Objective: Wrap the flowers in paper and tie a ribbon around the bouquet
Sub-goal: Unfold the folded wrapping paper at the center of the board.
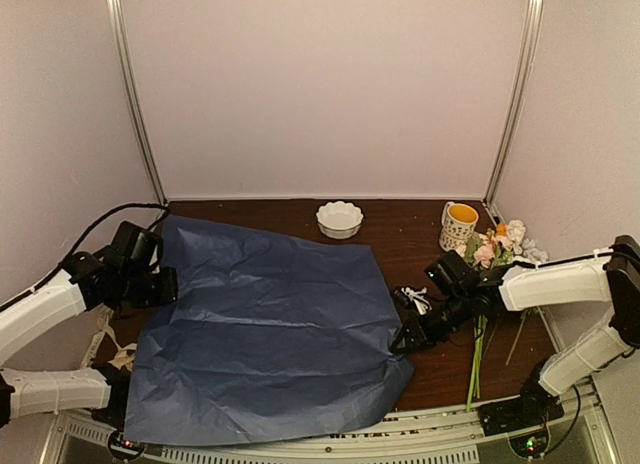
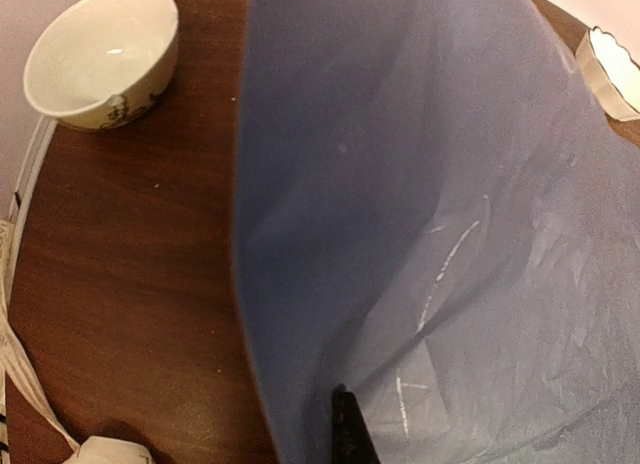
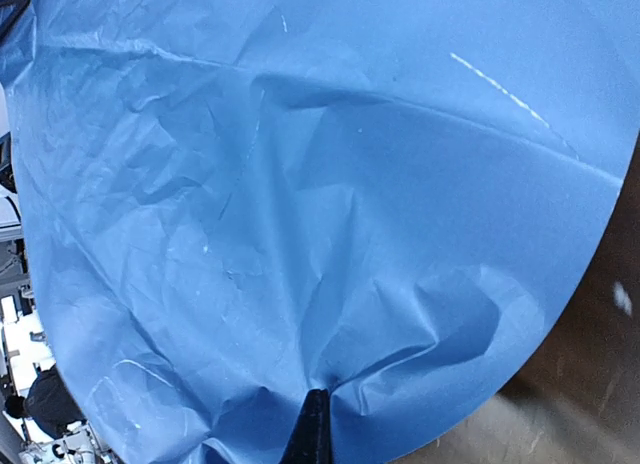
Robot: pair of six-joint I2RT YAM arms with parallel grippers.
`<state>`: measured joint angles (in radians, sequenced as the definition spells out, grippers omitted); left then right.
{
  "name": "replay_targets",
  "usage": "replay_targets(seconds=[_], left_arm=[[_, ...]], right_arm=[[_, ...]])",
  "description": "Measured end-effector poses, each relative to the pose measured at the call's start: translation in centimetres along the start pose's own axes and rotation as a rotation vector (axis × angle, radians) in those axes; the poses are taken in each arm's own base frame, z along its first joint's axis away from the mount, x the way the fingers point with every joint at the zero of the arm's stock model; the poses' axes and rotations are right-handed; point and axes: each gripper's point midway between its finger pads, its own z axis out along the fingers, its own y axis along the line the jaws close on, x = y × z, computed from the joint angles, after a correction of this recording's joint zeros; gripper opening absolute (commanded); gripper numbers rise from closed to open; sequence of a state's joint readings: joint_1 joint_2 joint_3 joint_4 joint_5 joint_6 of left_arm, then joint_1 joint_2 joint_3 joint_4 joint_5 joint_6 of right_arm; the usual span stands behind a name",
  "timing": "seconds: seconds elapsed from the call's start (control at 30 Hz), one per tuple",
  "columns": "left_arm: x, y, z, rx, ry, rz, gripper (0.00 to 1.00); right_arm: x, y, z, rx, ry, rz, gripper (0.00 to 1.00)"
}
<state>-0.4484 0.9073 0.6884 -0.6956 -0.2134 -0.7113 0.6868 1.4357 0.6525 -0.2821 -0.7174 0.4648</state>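
I had both pairs clamped shut on the paper [image 1: 270, 324] — the left fingers [image 1: 166, 286] on its left edge, the right fingers [image 1: 408, 336] on its right edge. The sheet lay spread across the table [image 1: 400, 234]; the flowers [image 1: 495, 246] lay off to its right, beside a mug [image 1: 459, 225].

On my dark wooden table [image 1: 410, 234], a white scalloped dish [image 1: 339, 219] sits upper centre in the overhead view, with a yellow-lined mug [image 1: 459, 225] to its right. A white bowl [image 2: 100, 54] shows upper left in the left wrist view.
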Motion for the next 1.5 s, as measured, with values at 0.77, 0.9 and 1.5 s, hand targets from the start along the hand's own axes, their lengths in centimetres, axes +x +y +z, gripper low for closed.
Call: replay_targets(seconds=[0.77,0.9,1.5], left_arm=[[-5.1,-6.2,15.2,-0.017,0.222,0.264,0.0],[-6.3,-7.0,17.1,-0.028,0.233,0.3,0.14],[-11.5,-6.0,16.5,-0.13,0.143,0.381,0.75]], right_arm=[[1.1,-0.8,-1.2,0.164,-0.151,0.074,0.0],[1.0,-0.2,-0.8,0.151,-0.163,0.071,0.04],[-3.3,-0.5,-7.1,0.401,-0.374,0.033,0.54]])
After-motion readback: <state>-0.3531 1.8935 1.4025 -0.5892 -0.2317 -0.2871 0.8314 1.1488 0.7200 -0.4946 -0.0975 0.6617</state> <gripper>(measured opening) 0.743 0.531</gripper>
